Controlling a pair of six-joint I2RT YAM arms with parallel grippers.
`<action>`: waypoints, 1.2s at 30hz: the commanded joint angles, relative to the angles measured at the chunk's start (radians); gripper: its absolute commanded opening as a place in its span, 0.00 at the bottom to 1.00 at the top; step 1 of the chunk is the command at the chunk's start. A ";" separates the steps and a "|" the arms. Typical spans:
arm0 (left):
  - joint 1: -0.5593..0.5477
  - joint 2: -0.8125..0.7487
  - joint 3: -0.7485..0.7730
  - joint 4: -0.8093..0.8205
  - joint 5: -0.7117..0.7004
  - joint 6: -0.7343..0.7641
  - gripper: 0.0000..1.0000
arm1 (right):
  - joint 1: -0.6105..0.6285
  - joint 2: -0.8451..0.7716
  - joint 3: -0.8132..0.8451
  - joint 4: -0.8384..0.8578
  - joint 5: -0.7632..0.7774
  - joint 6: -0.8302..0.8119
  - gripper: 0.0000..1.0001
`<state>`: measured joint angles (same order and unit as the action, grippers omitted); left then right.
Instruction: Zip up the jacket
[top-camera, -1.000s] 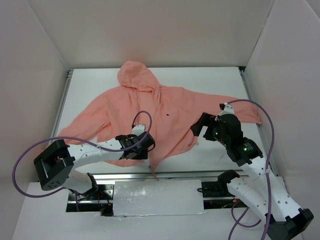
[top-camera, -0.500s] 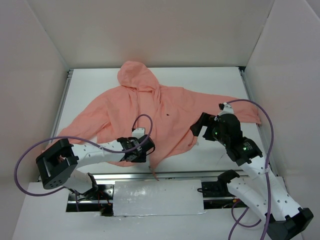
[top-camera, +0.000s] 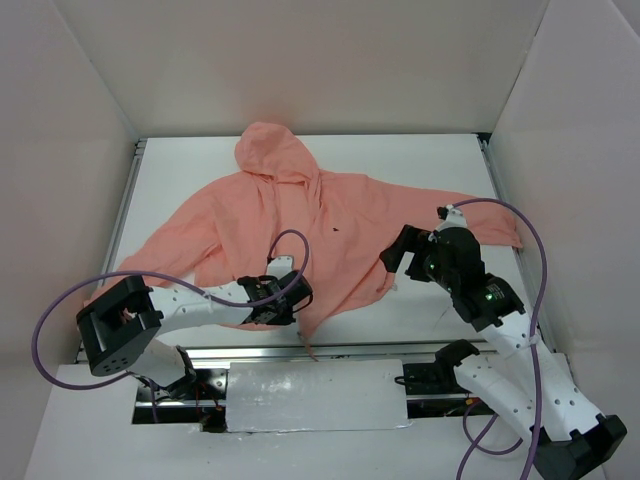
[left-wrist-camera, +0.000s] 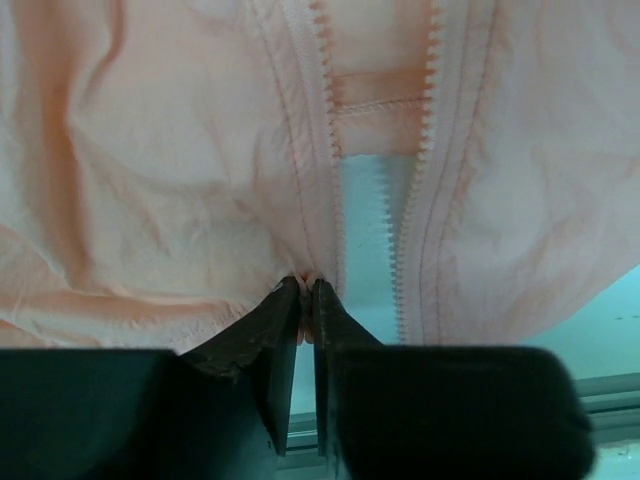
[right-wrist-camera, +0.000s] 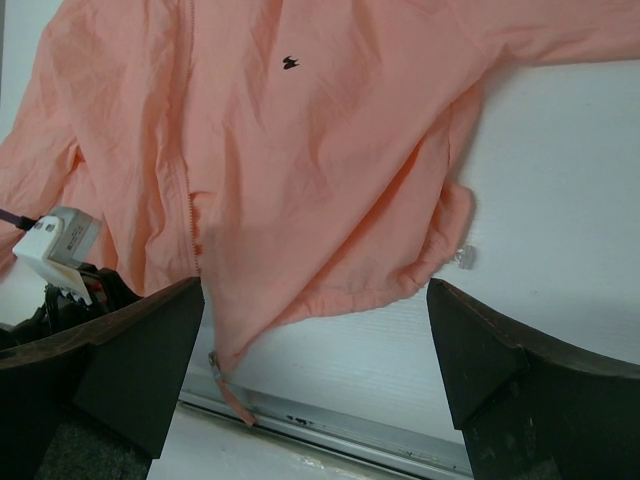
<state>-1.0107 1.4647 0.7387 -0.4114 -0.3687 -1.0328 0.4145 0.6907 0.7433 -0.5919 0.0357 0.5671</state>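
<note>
The salmon-pink hooded jacket (top-camera: 330, 225) lies flat on the white table, hood at the far side and front open at the bottom. My left gripper (top-camera: 292, 300) is shut on the hem of the jacket's left front panel (left-wrist-camera: 200, 200), right beside the zipper teeth (left-wrist-camera: 325, 150). The other row of teeth (left-wrist-camera: 425, 150) stands apart, with table showing between the rows. My right gripper (top-camera: 396, 256) is open and empty above the jacket's right hem (right-wrist-camera: 300, 170). A small dark logo (right-wrist-camera: 291, 63) shows on the chest. A pink zipper end tab (right-wrist-camera: 232, 395) hangs at the near edge.
A metal rail (top-camera: 300, 352) runs along the table's near edge, just below the hem. White walls enclose the table at the back and on both sides. A small clear cord end (right-wrist-camera: 464, 257) lies on the table by the right hem.
My left gripper has moved down slightly and closed on the hem. The right arm has not moved.
</note>
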 joint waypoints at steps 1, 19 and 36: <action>-0.006 0.019 -0.035 0.028 0.050 -0.021 0.22 | 0.006 0.006 -0.012 0.041 -0.011 -0.016 1.00; 0.011 -0.484 -0.263 0.328 -0.010 -0.084 0.00 | 0.056 0.148 -0.163 0.457 -0.560 0.033 0.90; 0.038 -0.822 -0.556 0.652 0.034 -0.098 0.00 | 0.382 0.610 -0.079 0.883 -0.543 0.168 0.63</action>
<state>-0.9760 0.6552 0.1890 0.1364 -0.3500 -1.1313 0.7723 1.2610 0.6151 0.1535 -0.5190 0.7094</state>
